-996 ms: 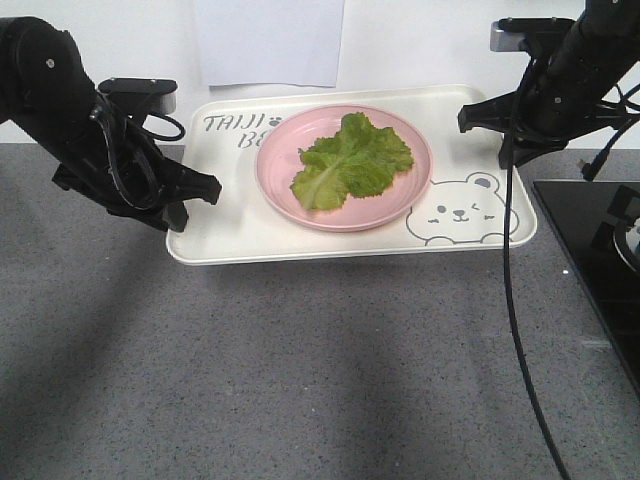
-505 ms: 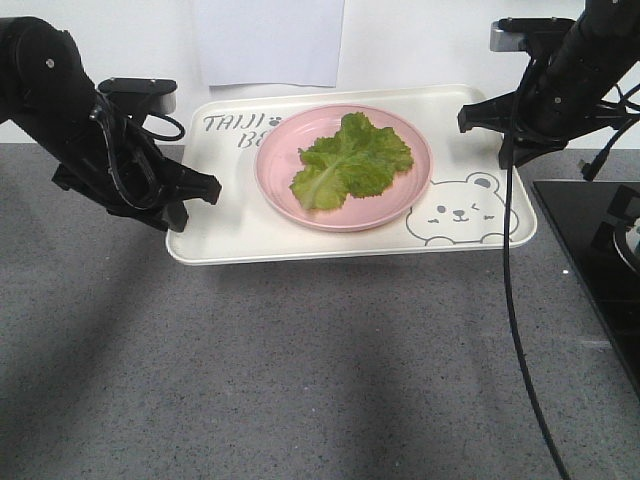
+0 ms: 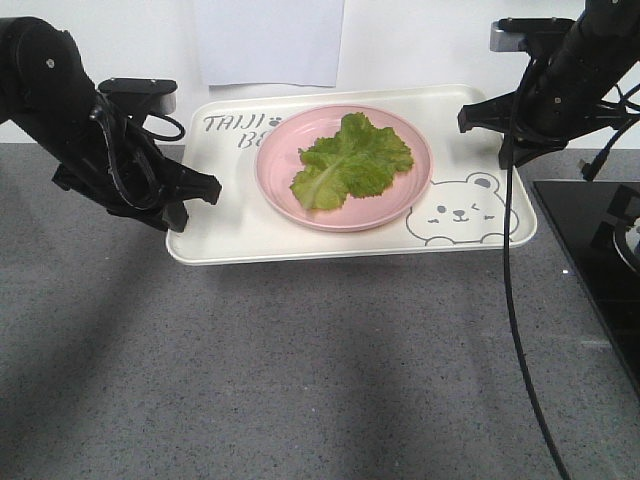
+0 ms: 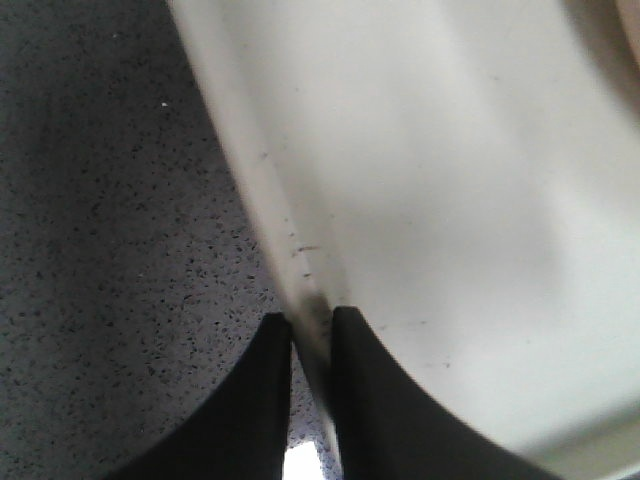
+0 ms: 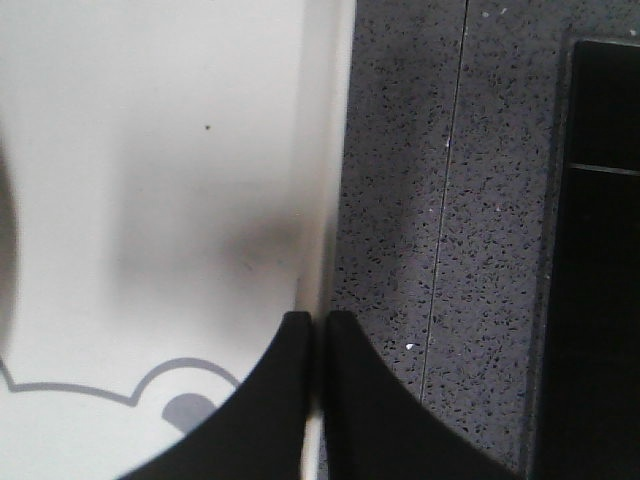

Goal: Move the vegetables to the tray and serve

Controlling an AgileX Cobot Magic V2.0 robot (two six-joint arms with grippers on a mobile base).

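Note:
A green lettuce leaf, the vegetables [image 3: 352, 160], lies on a round pink plate [image 3: 415, 190] that sits on the cream tray [image 3: 240, 225] with bear face and grey lettering. The tray is held up in the air between my two grippers. My left gripper [image 3: 190, 205] is shut on the tray's left rim [image 4: 270, 190]; one finger is over the rim and one under it [image 4: 311, 325]. Over on the right rim [image 5: 325, 150], my right gripper [image 3: 505, 140] is likewise shut, its two fingers pinching the edge [image 5: 318, 325].
Grey speckled countertop [image 3: 300, 370] spreads in front of the tray. A black cooktop [image 3: 600, 250] lies at the right, close to the right arm [image 5: 600, 250]. A white sheet [image 3: 268, 40] hangs on the wall behind. A black cable [image 3: 515, 300] trails down from the right arm.

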